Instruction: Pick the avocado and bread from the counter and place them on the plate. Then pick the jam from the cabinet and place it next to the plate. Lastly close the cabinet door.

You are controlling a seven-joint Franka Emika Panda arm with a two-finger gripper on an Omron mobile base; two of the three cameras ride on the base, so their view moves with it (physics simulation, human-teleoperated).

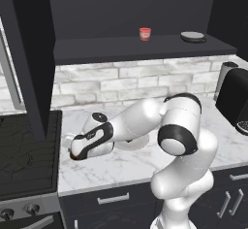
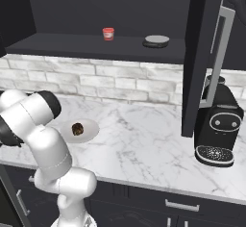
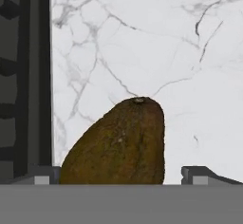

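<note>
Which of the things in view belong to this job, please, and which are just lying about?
Job: avocado, bread, plate, jam, counter, cabinet, gripper.
Lying about: grey disc, coffee machine, stove.

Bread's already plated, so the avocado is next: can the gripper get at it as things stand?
Probably yes: the avocado lies on bare counter between the gripper's spread jaws, with nothing in between.

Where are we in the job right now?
Done: the bread sits on the plate. In hand: the gripper is low over the counter, fingertips either side of the avocado, not lifted. Left: avocado to plate, jam out of the open cabinet, door closed.
</note>
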